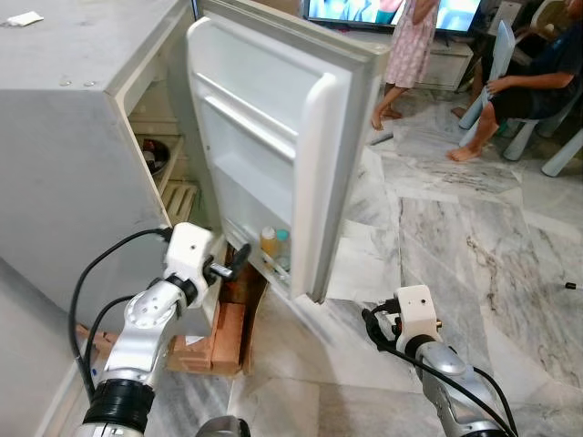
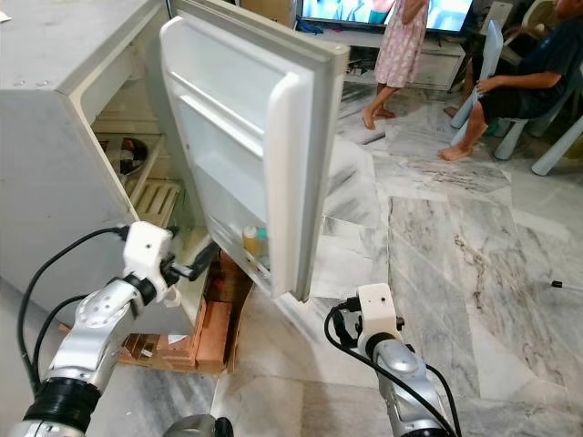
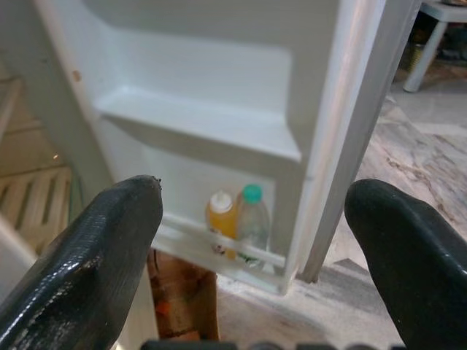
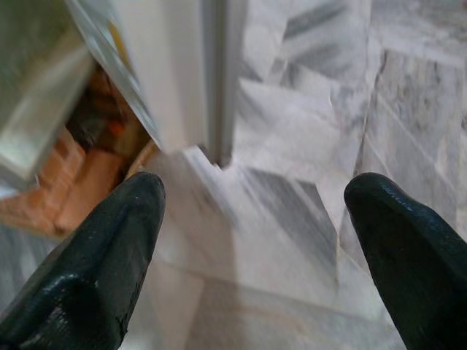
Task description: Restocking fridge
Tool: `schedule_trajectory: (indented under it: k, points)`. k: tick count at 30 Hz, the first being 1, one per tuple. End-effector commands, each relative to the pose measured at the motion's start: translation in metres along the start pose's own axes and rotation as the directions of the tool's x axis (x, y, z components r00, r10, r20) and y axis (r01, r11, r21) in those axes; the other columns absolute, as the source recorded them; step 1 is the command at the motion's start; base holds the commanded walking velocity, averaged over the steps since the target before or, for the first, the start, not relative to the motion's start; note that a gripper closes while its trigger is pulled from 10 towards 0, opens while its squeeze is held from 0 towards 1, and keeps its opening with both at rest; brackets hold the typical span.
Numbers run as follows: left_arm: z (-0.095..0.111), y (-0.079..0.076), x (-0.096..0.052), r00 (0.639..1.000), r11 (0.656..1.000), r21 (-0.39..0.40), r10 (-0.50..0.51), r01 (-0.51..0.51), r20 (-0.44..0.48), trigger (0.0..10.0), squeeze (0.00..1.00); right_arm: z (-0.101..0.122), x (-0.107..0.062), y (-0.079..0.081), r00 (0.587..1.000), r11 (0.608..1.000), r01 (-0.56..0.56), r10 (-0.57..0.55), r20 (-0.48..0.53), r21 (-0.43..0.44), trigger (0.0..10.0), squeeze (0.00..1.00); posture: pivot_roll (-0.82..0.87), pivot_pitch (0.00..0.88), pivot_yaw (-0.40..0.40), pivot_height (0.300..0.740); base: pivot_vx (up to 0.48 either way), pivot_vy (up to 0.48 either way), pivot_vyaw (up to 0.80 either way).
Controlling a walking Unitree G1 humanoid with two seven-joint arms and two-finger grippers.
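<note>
**Both tools spread wide at the open fridge door**

The left tool (image 3: 252, 240) is hanging with its fingers (image 3: 87, 255) spread wide and empty, pointing at the lowest door shelf (image 3: 219, 244). An orange bottle (image 3: 222, 216) and a clear bottle with a green cap (image 3: 252, 219) are standing there side by side, touching. The fridge door (image 1: 273, 118) is standing wide open, and the fridge (image 1: 64, 155) is showing a dark bowl (image 1: 155, 155) on an inner shelf. The right tool (image 4: 255, 248) is hovering low over the marble floor (image 1: 455, 246), fingers also wide and empty, just beside the door's lower corner. Bricks (image 1: 223, 337) are lying under the fridge. Two people (image 1: 410, 45) are staying well apart in the background.
</note>
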State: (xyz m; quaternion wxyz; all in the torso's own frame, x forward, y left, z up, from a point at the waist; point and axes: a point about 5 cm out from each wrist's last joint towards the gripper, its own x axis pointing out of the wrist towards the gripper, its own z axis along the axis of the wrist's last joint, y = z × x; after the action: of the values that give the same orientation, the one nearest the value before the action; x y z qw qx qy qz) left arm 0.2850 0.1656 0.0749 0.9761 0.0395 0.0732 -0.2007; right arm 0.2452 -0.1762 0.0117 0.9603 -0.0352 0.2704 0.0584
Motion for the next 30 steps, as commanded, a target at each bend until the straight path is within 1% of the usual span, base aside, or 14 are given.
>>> schedule_trajectory:
  k: [1, 5, 7, 10, 15, 18, 22, 30]
  points:
    - [0.002, -0.002, -0.004, 1.000, 1.000, 0.007, 0.004, -0.004, 0.014, 10.0, 0.00, 0.012, 0.000, -0.005, 0.997, 0.999, 0.032, -0.032, 0.066, 0.009, 10.0, 0.00, 0.04, 0.000, -0.037, 0.740, 0.285, -0.382, 0.00]
    - [-0.001, -0.005, -0.008, 1.000, 1.000, 0.012, -0.001, 0.001, 0.008, 10.0, 0.00, 0.015, 0.002, -0.001, 0.996, 0.999, 0.021, -0.024, 0.081, 0.035, 10.0, 0.00, 0.05, 0.000, -0.038, 0.740, 0.311, -0.361, 0.00]
    - [-0.002, -0.006, -0.008, 1.000, 1.000, 0.013, 0.000, 0.000, 0.004, 10.0, 0.00, 0.016, 0.004, 0.002, 0.997, 0.999, 0.016, -0.019, 0.080, 0.029, 10.0, 0.00, 0.04, 0.000, -0.040, 0.740, 0.347, -0.326, 0.00]
    - [-0.003, -0.008, -0.005, 1.000, 1.000, 0.017, -0.001, 0.001, -0.002, 10.0, 0.00, 0.017, 0.006, 0.004, 0.996, 1.000, 0.012, -0.014, 0.085, 0.025, 10.0, 0.00, 0.04, 0.000, -0.042, 0.740, 0.359, -0.314, 0.00]
    - [-0.001, -0.010, 0.001, 1.000, 1.000, 0.026, -0.008, 0.008, 0.002, 10.0, 0.00, 0.019, 0.007, 0.004, 0.995, 0.999, 0.017, -0.020, 0.095, 0.029, 10.0, 0.00, 0.03, 0.000, -0.042, 0.740, 0.392, -0.272, 0.00]
    - [-0.001, -0.013, 0.005, 1.000, 0.998, 0.062, -0.029, 0.028, 0.001, 10.0, 0.00, 0.020, 0.007, 0.004, 0.995, 0.999, 0.021, -0.024, 0.098, 0.031, 10.0, 0.00, 0.03, 0.000, -0.041, 0.740, 0.440, 0.000, 0.00]
    - [-0.001, -0.015, 0.006, 0.999, 0.997, 0.069, -0.042, 0.041, 0.002, 10.0, 0.00, 0.023, 0.008, 0.004, 0.992, 0.999, 0.030, -0.035, 0.120, 0.042, 10.0, 0.00, 0.02, 0.000, -0.041, 0.740, 0.445, 0.000, 0.00]
    - [-0.003, -0.015, 0.007, 0.999, 0.997, 0.070, -0.039, 0.039, 0.000, 10.0, 0.00, 0.025, 0.010, 0.005, 0.992, 0.999, 0.029, -0.033, 0.122, 0.036, 10.0, 0.00, 0.02, 0.000, -0.044, 0.740, 0.442, 0.000, 0.00]
